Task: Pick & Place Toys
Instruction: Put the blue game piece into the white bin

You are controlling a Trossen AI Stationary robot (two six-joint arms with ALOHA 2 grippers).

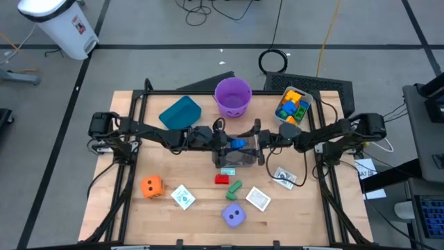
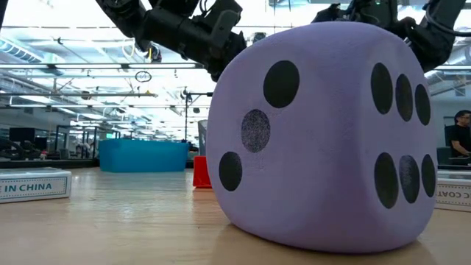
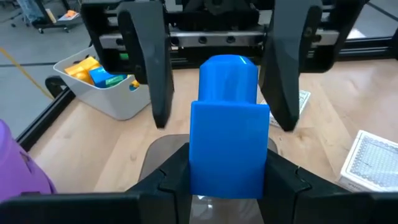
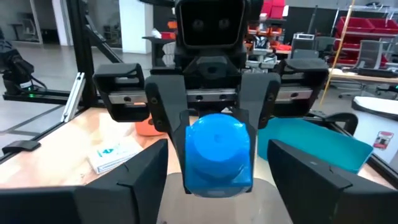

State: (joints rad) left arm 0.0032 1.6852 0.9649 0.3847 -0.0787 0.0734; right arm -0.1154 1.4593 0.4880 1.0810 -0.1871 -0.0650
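A blue plastic block (image 3: pixel 229 118), square at one end and rounded at the other, hangs above the table's middle. My left gripper (image 1: pixel 231 144) is shut on it. My right gripper (image 4: pixel 217 152) faces it from the table's right, open. Its fingers (image 3: pixel 155 74) stand on either side of the block's rounded end without touching it. A red block (image 1: pixel 222 179) and a green block (image 1: pixel 234 187) lie on the table nearer the front. So do an orange die (image 1: pixel 152 186), a purple die (image 1: pixel 234 215) and white cards (image 1: pixel 258 198). My left gripper pinches the block's square end (image 3: pixel 200 177) between its two fingers, one on each flat side. The fingers come nearly level from the table's left and lie along the block. The block is lifted clear of the table, its rounded end (image 4: pixel 217 140) sticking out toward my right gripper.
A teal bin (image 1: pixel 180 112) and a purple bucket (image 1: pixel 232 96) stand at the back. A light grey tub (image 1: pixel 293 105) with several coloured blocks is at the back right. A clear tub (image 1: pixel 236 158) sits just below the grippers. The purple die (image 2: pixel 324 132) fills the low view.
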